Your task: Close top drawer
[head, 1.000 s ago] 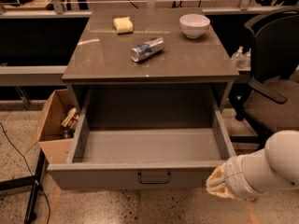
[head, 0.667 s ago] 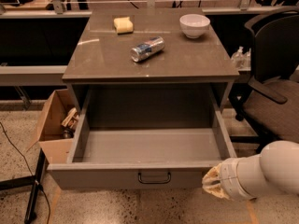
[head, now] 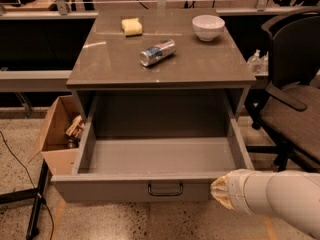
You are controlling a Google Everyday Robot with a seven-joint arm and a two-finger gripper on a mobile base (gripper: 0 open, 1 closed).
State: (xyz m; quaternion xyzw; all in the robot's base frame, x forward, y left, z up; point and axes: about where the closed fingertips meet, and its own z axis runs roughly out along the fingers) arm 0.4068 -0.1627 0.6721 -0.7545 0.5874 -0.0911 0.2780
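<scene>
The top drawer (head: pixel 110 188) is pulled far out of the grey cabinet (head: pixel 200 71), and its deep grey inside is empty. A small dark loop handle (head: pixel 165 189) sits at the centre of its front panel. My gripper (head: pixel 220 190) is at the lower right, at the tan end of my white arm. It is up against the right end of the drawer's front panel, right of the handle. No other drawers show.
On the cabinet top lie a tipped drink can (head: pixel 157 52), a white bowl (head: pixel 208 27) and a yellow sponge (head: pixel 132 26). An open cardboard box (head: pixel 57 134) stands left of the drawer, with a black stand leg (head: pixel 37 204) in front. A black office chair (head: pixel 295 99) stands at the right.
My arm has moved left, bringing the gripper closer to the right end of the drawer front. The drawer stands open as before.
</scene>
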